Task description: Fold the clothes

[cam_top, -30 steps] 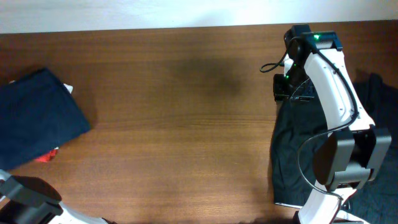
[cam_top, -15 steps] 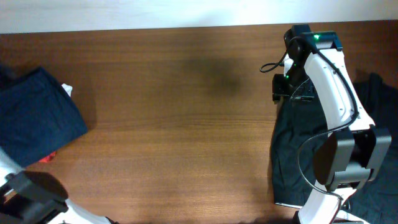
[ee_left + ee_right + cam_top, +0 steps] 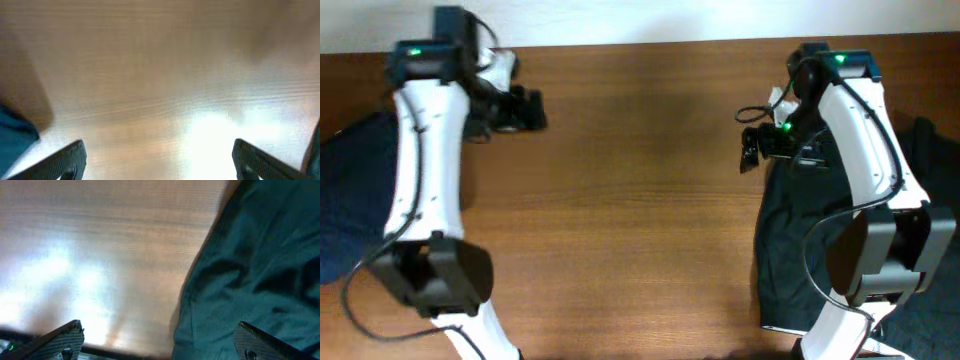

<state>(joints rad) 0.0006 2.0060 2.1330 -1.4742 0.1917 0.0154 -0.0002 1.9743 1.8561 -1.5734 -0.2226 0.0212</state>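
Observation:
The near-black shorts lie spread at the right of the table, and the right wrist view shows their edge as dark folds. My right gripper hangs open just above and left of their top corner, holding nothing. The navy blue shorts lie at the left edge, partly under my left arm; a blue corner shows in the left wrist view. My left gripper is open over bare wood at the back left, well clear of the navy fabric.
The wooden table stretches between the two garments. More dark fabric lies at the far right edge behind my right arm. The table's back edge meets a white wall.
My left arm swung up from the bottom left corner to the back left of the table. My right gripper opened wide and shifted slightly left off the shorts' top corner.

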